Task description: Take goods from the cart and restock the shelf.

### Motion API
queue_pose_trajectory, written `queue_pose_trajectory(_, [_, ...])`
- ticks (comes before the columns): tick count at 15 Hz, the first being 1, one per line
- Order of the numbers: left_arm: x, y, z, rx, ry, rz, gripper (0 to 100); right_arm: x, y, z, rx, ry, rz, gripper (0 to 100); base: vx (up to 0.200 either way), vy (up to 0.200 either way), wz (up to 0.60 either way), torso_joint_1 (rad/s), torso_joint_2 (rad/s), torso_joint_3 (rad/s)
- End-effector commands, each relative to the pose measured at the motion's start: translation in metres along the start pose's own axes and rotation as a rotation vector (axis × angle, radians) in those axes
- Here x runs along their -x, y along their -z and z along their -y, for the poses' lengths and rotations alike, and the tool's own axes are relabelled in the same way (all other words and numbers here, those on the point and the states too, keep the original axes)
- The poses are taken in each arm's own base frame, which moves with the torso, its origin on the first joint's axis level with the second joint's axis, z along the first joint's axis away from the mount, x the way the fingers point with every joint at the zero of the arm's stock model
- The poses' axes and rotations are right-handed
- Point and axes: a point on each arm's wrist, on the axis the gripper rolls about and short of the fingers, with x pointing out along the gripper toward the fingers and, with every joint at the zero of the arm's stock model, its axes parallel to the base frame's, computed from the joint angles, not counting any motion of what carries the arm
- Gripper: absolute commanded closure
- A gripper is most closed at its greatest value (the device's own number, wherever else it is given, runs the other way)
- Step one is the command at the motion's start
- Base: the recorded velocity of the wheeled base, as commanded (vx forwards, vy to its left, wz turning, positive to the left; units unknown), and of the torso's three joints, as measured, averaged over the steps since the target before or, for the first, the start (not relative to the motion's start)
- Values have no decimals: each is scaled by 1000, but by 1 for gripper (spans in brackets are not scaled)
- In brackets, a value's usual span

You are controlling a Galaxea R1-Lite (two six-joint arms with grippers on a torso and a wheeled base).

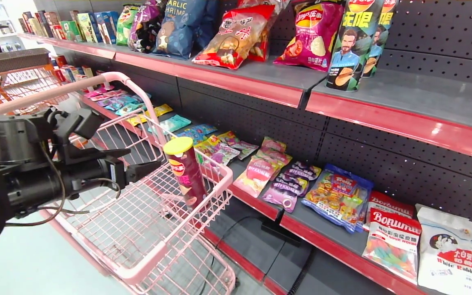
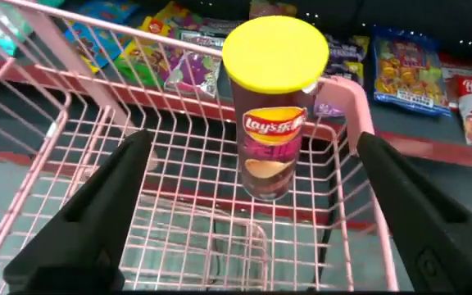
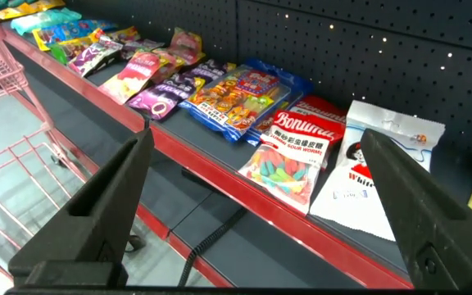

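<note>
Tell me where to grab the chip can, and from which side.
Grip the chip can mid-body, below its yellow lid, coming level from the left gripper side: it stands upright in the cart corner, wire walls behind, open jaws facing it.

Centre frame, a purple cylindrical chip can with yellow lid [image 1: 187, 176] stands upright in the pink wire cart [image 1: 137, 233], at its right corner, right of the black left gripper [image 1: 148, 159]. Flat candy bags [image 1: 338, 196] lie on the lower grey shelf [image 1: 342, 241] rightward, and chip bags [image 1: 236, 37] stand on the upper shelf [image 1: 424, 98].
</note>
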Motion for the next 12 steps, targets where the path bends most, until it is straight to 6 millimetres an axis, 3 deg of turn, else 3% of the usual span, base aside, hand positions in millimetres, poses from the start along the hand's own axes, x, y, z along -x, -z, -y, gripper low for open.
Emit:
queue_pose_trajectory(1, [-40,20,-9,14,29,-48,0,0,0,0,1,0,0,0,0,0,0,0,0,0])
queue_pose_trajectory(7, [-84,20,15,-19,139,-53,0,0,0,0,2,0,0,0,0,0,0,0,0,0])
queue_pose_trajectory(12, [-91,26,19,-13,150,-73,0,0,0,0,1,-2,0,0,0,0,0,0,0,0])
